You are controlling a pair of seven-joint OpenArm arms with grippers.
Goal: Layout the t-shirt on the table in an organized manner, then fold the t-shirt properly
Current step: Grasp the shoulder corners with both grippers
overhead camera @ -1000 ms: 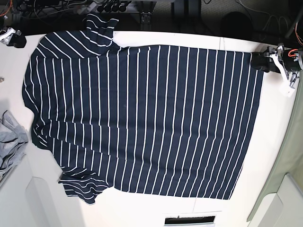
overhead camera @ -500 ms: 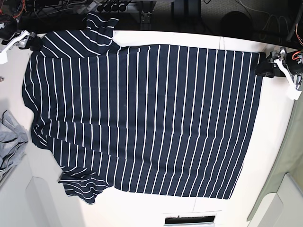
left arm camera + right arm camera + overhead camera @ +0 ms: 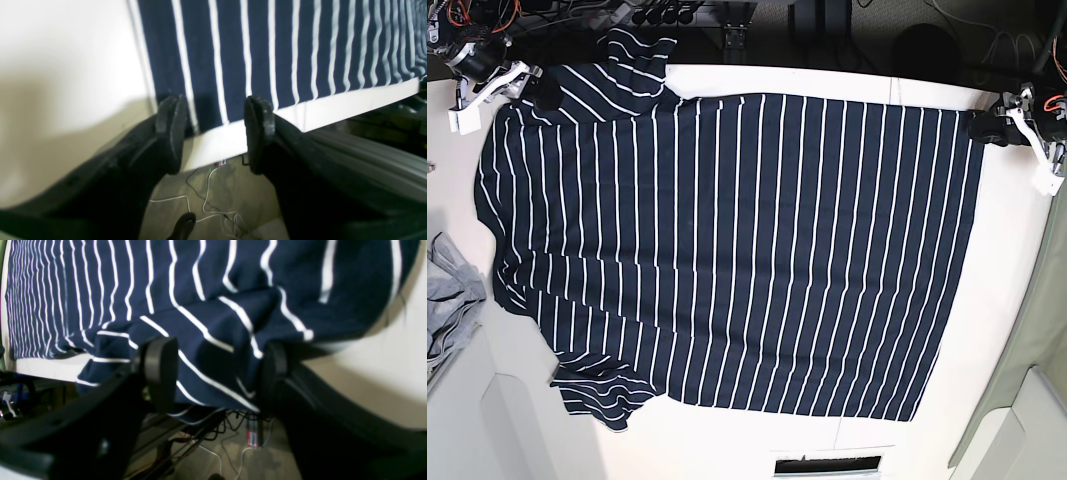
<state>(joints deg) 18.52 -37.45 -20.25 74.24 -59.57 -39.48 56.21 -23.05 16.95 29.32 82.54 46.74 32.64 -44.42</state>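
R claw [image 3: 213,373] now astride t-shirt [image 3: 727,240] shoulder

Navy t-shirt [image 3: 727,250] (thin white stripes)

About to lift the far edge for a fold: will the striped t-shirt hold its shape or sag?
Likely floppy: the t-shirt bunches in soft folds at the right pincer. One sleeve already droops over the table edge, so it probably sags between two holds.
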